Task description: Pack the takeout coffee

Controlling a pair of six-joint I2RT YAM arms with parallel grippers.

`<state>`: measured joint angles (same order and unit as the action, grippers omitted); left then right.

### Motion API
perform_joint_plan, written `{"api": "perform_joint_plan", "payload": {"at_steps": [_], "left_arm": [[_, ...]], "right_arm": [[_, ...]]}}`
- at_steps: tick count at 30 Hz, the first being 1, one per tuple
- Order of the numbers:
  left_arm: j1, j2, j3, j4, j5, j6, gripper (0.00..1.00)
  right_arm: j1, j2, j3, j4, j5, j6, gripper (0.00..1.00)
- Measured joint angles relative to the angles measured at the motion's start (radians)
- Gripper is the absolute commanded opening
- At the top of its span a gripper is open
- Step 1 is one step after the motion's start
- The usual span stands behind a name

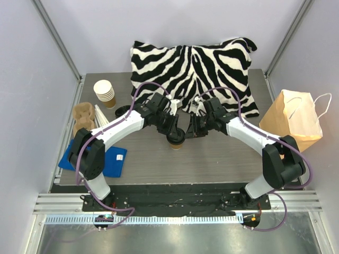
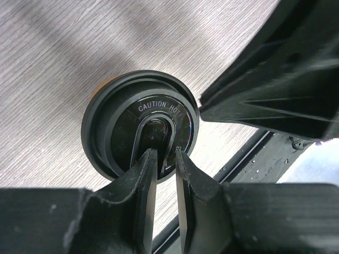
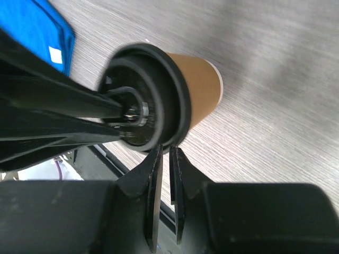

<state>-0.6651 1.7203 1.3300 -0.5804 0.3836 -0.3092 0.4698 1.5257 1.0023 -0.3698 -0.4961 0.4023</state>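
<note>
- So, small brown paper cup w/ round black plastic lid [image 1: 176, 141] stands upright mid grey wood-grain table [image 1: 222, 159], axis vertical, directly under both wrists.
- Left gripper [image 2: 165, 156]: fingers nearly together, tips on the glossy lid top, nothing pinched.
- Right gripper [image 3: 165, 153]: fingers nearly together, tips beside the lid rim.
- Tan paper bag [image 1: 294, 119] stands well off to the right; right arm's nearer, I reckon.

The left arm [image 1: 119, 127] and right arm [image 1: 249, 135] match: white curved links between bulky black joint housings, with a purple cable [image 1: 135, 91] looping along each. The left end effector [image 2: 165, 154] and right end effector [image 3: 164, 152] have thin, matte black, wedge-shaped fingers with rough edges.
</note>
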Motion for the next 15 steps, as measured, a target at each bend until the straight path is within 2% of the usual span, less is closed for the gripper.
{"api": "perform_joint_plan", "payload": {"at_steps": [8,15], "left_arm": [[0.000,0.001,0.001,0.000,0.001,0.000,0.25],[0.001,0.001,0.001,0.000,0.002,0.000,0.25]], "right_arm": [[0.000,-0.057,0.079,-0.010,0.006,-0.008,0.20],[0.000,-0.016,0.043,0.031,0.039,-0.008,0.20]]}}
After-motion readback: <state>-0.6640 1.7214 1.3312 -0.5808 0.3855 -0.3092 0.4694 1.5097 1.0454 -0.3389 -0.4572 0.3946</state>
